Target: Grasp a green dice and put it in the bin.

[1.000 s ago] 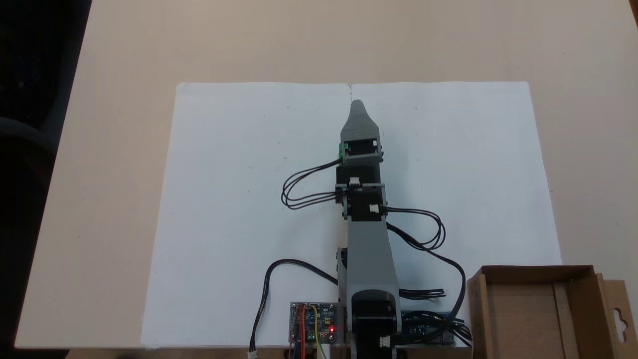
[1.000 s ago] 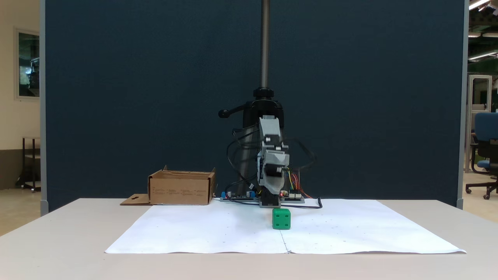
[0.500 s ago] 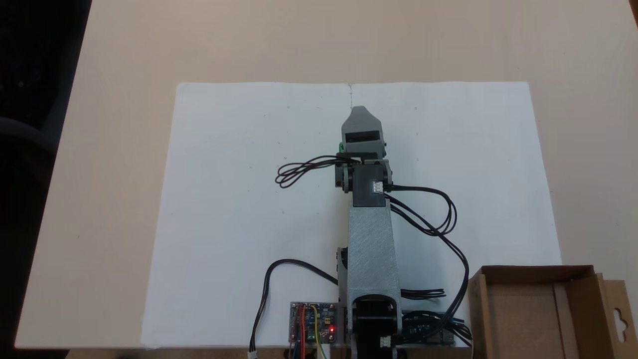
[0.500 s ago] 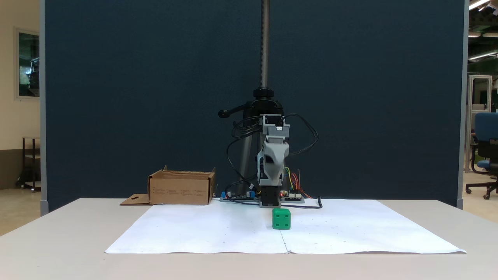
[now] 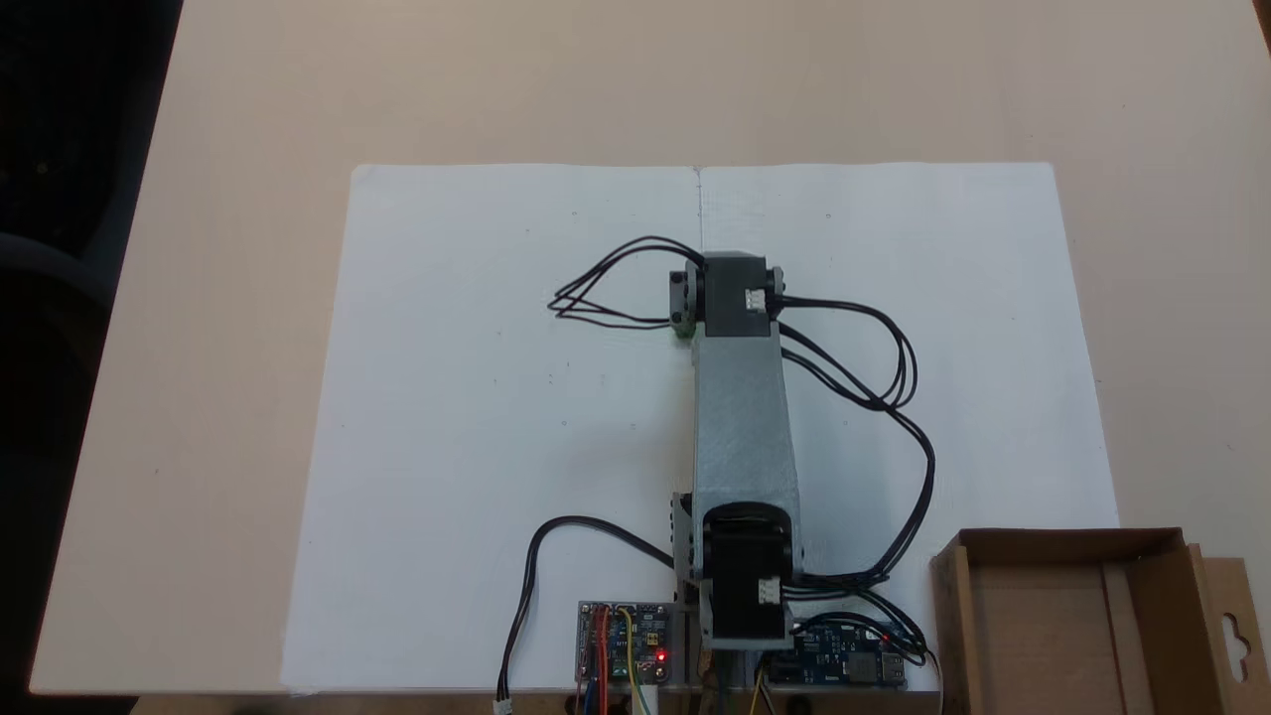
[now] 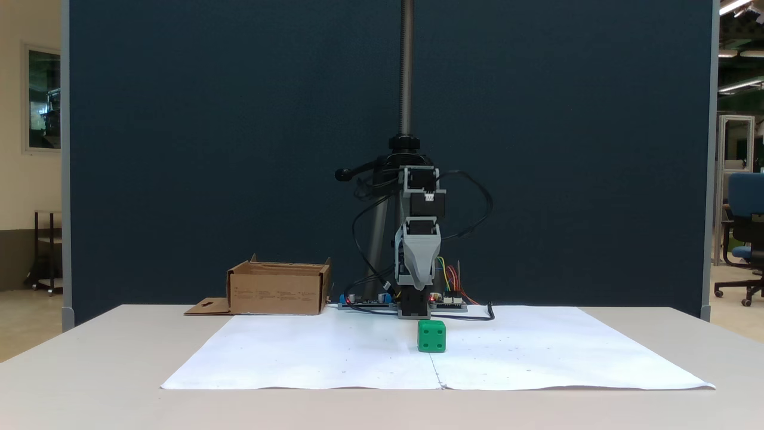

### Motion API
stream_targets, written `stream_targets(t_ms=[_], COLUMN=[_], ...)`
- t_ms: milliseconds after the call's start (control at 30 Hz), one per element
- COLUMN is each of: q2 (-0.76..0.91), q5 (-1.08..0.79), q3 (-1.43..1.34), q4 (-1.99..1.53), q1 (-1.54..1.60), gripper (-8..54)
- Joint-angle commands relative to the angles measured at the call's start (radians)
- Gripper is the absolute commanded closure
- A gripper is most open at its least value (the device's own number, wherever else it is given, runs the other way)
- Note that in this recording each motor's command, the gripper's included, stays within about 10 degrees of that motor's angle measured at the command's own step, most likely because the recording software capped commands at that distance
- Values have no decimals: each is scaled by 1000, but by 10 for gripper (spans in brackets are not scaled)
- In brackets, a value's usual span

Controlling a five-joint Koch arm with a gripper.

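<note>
Side-on fixed view: the green dice (image 6: 431,335) rests on the white paper (image 6: 334,352), directly beneath the gripper (image 6: 419,282), which hangs pointing down, clear of it. Jaw state cannot be told. The bin (image 6: 278,289) stands well apart, left, on the table (image 6: 89,382).

Grey printed arm (image 5: 745,427), black servos, looping black cables (red LED at base).
</note>
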State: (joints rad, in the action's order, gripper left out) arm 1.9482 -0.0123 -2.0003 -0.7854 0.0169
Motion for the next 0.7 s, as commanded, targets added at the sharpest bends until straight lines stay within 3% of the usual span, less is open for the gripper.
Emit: stream_targets(t_ms=[0,667], q2=[-32,-233], q5=[69,186], q3=[55,123], q4=[-32,-28], q1=[5,75], gripper=[39,36])
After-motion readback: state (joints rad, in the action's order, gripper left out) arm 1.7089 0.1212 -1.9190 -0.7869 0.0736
